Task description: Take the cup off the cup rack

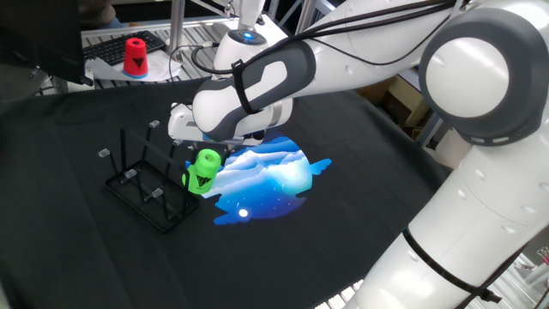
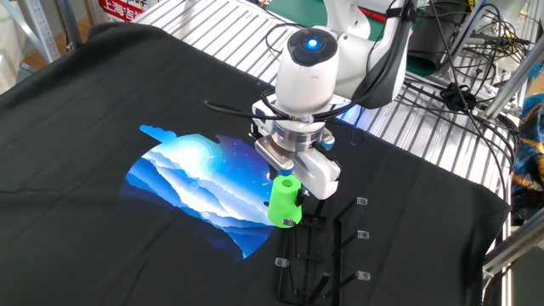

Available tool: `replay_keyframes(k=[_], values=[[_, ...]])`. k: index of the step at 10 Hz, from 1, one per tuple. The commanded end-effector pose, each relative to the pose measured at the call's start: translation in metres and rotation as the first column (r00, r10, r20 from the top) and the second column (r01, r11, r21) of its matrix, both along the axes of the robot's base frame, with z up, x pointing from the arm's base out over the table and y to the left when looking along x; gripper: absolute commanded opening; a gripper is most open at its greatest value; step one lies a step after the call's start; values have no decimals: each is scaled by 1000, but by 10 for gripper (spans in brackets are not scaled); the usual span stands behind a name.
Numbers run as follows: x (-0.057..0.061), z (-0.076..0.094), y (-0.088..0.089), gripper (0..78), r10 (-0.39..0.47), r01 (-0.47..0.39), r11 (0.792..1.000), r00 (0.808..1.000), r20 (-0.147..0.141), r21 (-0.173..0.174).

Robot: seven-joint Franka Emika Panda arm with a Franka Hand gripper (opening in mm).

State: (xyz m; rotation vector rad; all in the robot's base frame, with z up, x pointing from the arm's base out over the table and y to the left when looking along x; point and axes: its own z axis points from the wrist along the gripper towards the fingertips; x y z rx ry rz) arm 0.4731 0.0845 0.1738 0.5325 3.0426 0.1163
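Observation:
The bright green cup [image 1: 204, 170] with a black triangular mark sits tilted at the near right corner of the black wire cup rack [image 1: 137, 184], on or against a peg. In the other fixed view the cup [image 2: 285, 202] is at the rack's [image 2: 333, 255] left end. My gripper [image 1: 211, 158] comes down onto the cup's upper part and is open around it. Dark fingers show on both sides of the cup.
A blue and white print [image 1: 268, 178] lies on the black cloth just right of the rack. A red cup [image 1: 135, 57] stands in front of a keyboard at the back left. Wire shelving [image 2: 212, 34] and cables [image 2: 463, 51] border the table.

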Motion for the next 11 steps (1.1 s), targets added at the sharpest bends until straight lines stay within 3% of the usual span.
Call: replay_keyframes(k=[1,8,9,11], values=[[1,1,0,13,2,-2,1000,1000,4,8],[1,1,0,13,2,-2,1000,1000,4,8],[-2,53,-1,13,-32,31,999,998,-52,-7],[-1,61,-2,13,-35,35,999,998,-58,-7]])
